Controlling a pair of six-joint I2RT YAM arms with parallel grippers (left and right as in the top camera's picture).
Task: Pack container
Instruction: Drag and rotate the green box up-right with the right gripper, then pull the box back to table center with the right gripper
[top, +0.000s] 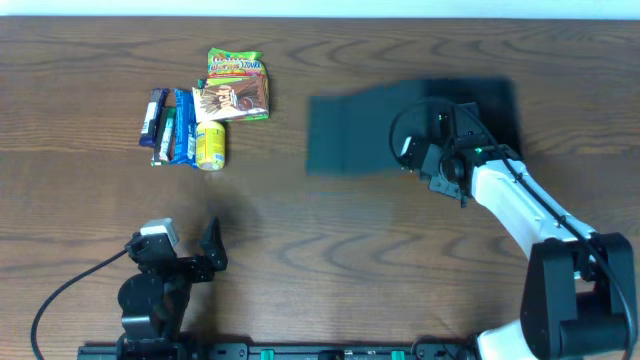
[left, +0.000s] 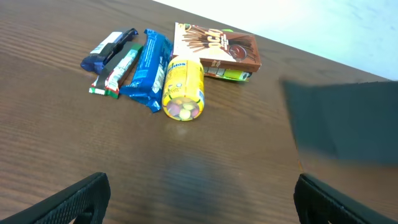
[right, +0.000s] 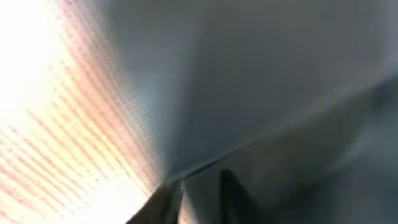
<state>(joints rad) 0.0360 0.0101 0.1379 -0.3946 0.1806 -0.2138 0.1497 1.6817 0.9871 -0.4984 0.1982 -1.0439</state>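
Dark wood table (top: 300, 250); teal container (top: 350, 130) sits right of centre, right gripper (right: 200, 186) over it. Its fingers look nearly together at an edge (too blurred, can't tell if gripping). Left gripper (left: 202, 186) gapes wide, empty. Best approach, imo: pinch lid edge squarely, swing slowly. Nothing visibly inside; snack packs (top: 205, 110) lie well apart.

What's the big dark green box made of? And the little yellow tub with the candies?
The container looks like cardboard: flat, matte dark teal panels with no shine, though its picture is a bit blurred. The yellow candy tub looks like plastic: it is glossy, with a clear end showing coloured sweets inside.
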